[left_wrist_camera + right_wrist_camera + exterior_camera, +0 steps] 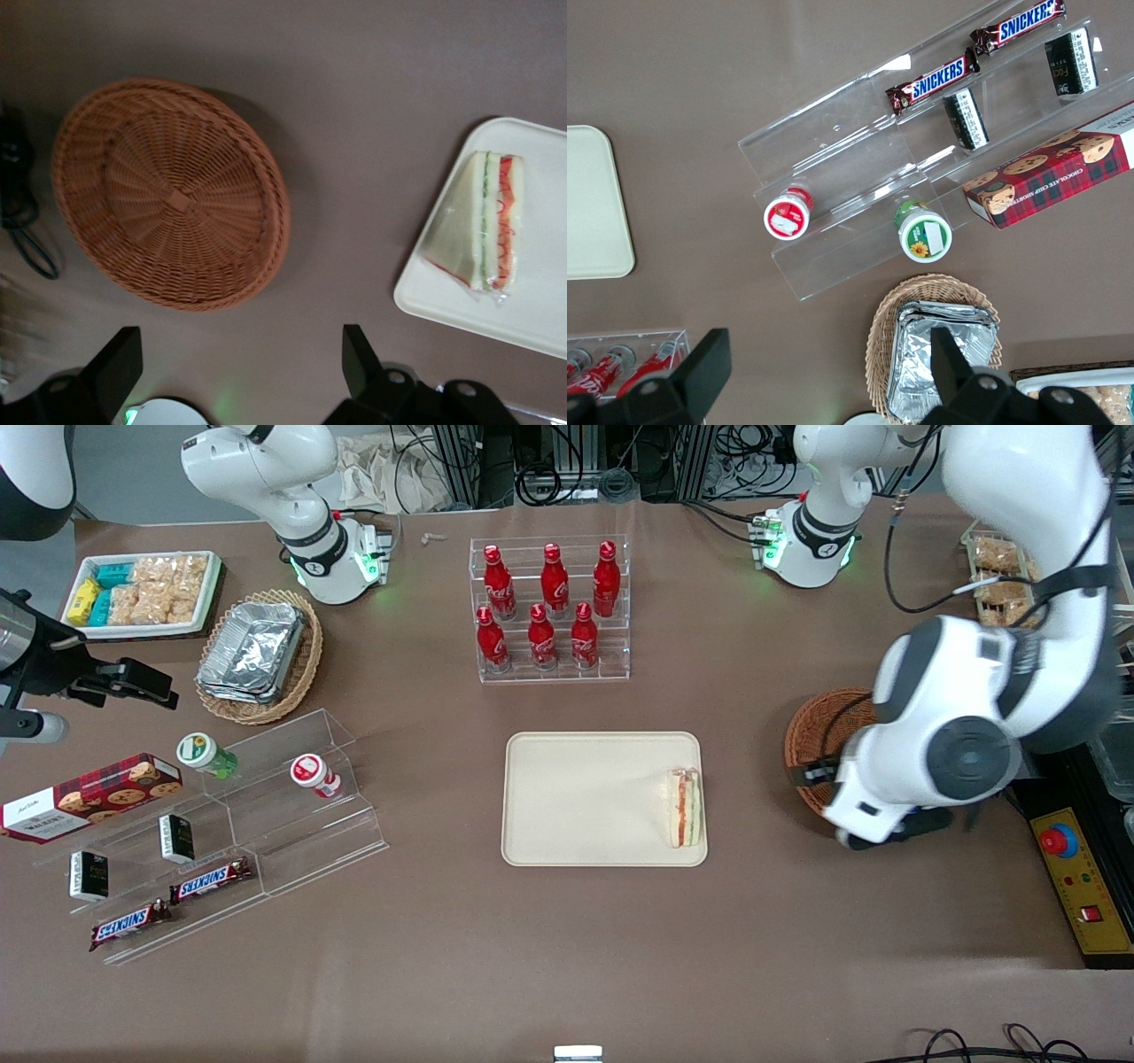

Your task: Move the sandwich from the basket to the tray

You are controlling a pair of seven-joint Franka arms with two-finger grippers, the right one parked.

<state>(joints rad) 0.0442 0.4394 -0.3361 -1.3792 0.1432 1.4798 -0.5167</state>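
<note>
Sandwich (684,808) flat on tray (576,797), at the edge nearest basket (168,190); long axis along that edge. Gripper (239,372) spread wide, empty, above bare table beside the empty basket, well apart from the sandwich.

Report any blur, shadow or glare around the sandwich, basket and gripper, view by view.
Front view: working arm's outline smeared, hiding the gripper over the basket; sandwich on the tray sharp. Left wrist view: basket casts a soft shadow; sandwich wrap barely glints; open fingers dark.
</note>
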